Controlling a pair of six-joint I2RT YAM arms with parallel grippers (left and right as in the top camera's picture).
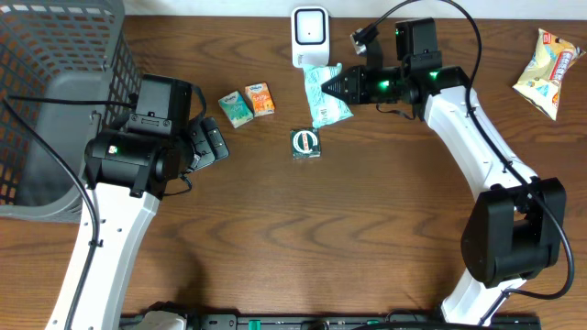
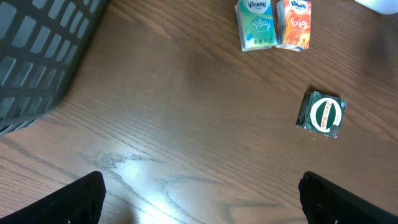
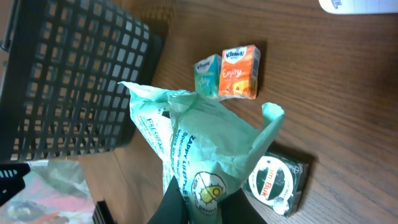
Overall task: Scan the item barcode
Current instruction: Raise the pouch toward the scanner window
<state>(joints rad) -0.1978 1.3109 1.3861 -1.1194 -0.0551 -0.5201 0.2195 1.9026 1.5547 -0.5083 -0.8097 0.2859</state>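
My right gripper [image 1: 337, 86] is shut on a pale green plastic packet [image 1: 326, 95] and holds it just below the white scanner [image 1: 310, 35] at the back of the table. In the right wrist view the crumpled packet [image 3: 199, 143] rises from between my black fingers [image 3: 177, 208], printed side toward the camera. No barcode shows on it. My left gripper [image 1: 216, 143] stands open and empty over bare wood, left of the packet. Its two fingertips [image 2: 78, 200] sit wide apart at the bottom corners of the left wrist view.
A dark green round-labelled pack [image 1: 305, 144] lies below the held packet. A teal tissue pack [image 1: 236, 109] and an orange one [image 1: 261, 100] lie side by side nearby. A grey mesh basket [image 1: 55, 92] fills the far left. A snack bag [image 1: 548, 71] lies at the back right.
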